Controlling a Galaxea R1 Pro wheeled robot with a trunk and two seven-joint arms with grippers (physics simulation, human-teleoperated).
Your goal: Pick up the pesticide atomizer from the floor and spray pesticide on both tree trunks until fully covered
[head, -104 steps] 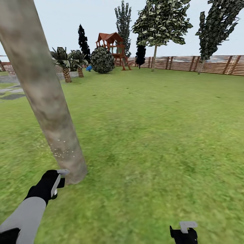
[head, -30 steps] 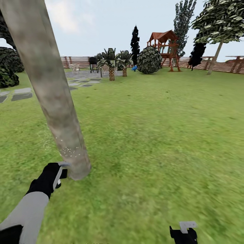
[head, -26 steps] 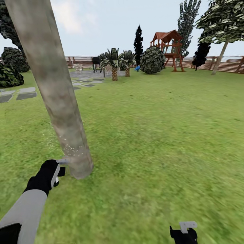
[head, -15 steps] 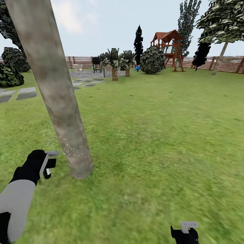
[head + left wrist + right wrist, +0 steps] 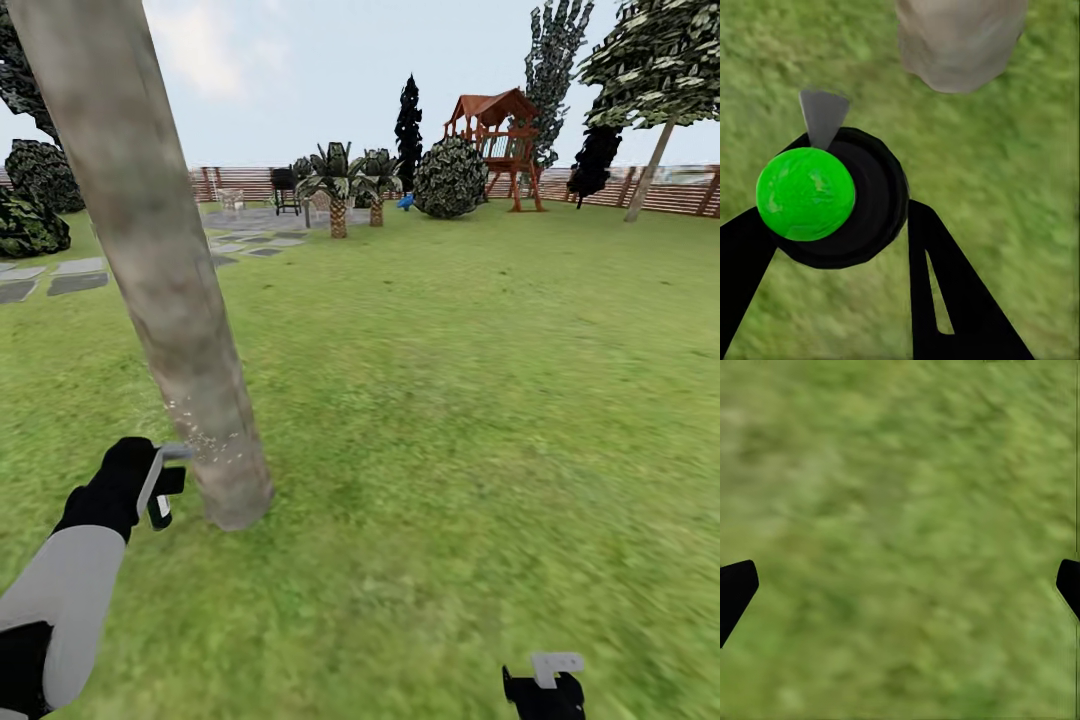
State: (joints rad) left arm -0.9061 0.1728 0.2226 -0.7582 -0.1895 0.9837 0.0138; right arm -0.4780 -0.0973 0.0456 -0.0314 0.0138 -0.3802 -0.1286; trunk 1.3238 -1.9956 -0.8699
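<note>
Pesticide atomizer (image 5: 832,199) sits clamped in the left gripper (image 5: 160,485) fingers, just beside the tree trunk (image 5: 170,300) base — white pesticide (image 5: 205,440) specks low on the bark. Right gripper (image 5: 900,585) fingers spread wide, empty, over lawn (image 5: 480,400).

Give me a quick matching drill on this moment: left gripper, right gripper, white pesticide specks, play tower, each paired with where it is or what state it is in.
Things:
1. left gripper
2. right gripper
3. pesticide specks
4. play tower

Places or states:
A. far off by the fence, red-roofed
B. open over bare grass
C. scattered low on the tree trunk
D. shut on the atomizer, beside the trunk's base

Pairs: 1-D, 2-B, 3-C, 4-A
</note>
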